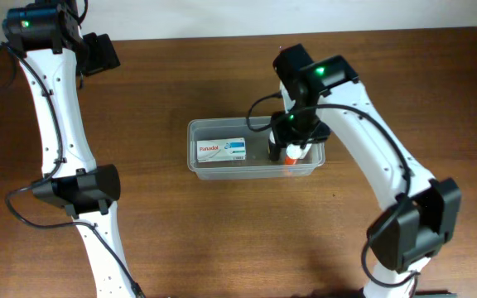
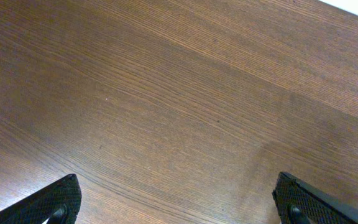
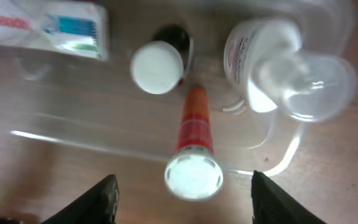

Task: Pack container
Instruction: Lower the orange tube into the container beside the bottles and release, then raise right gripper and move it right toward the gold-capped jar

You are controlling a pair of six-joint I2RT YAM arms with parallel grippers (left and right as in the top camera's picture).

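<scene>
Placement check: right arm over packed items

Container (image 1: pixel 201 165) is sitting at mid-table, its long side running left to right. A white carton (image 1: pixel 220 150) is lying flat in its left half, leaving the right half free for taller items. That right half is holding three of them close together: a dark bottle with a white cap (image 3: pixel 159 67), a white bottle with a clear cap and an orange tube (image 3: pixel 194 127).

The tube is standing on end with its white cap facing up. Whether it is leaning on a neighbour cannot be told.

Right gripper (image 3: pixel 183 180) is hovering directly above the tube. Its fingers (image 3: pixel 104 196) are spread apart on either side of the cap and are touching nothing. Judged from this, the tube is resting on its own.

Left gripper (image 2: pixel 176 186) is waiting at the far left corner, its jaws gaping wide over the bare table (image 2: pixel 185 93). This position is keeping it well apart from the working arm.
</scene>
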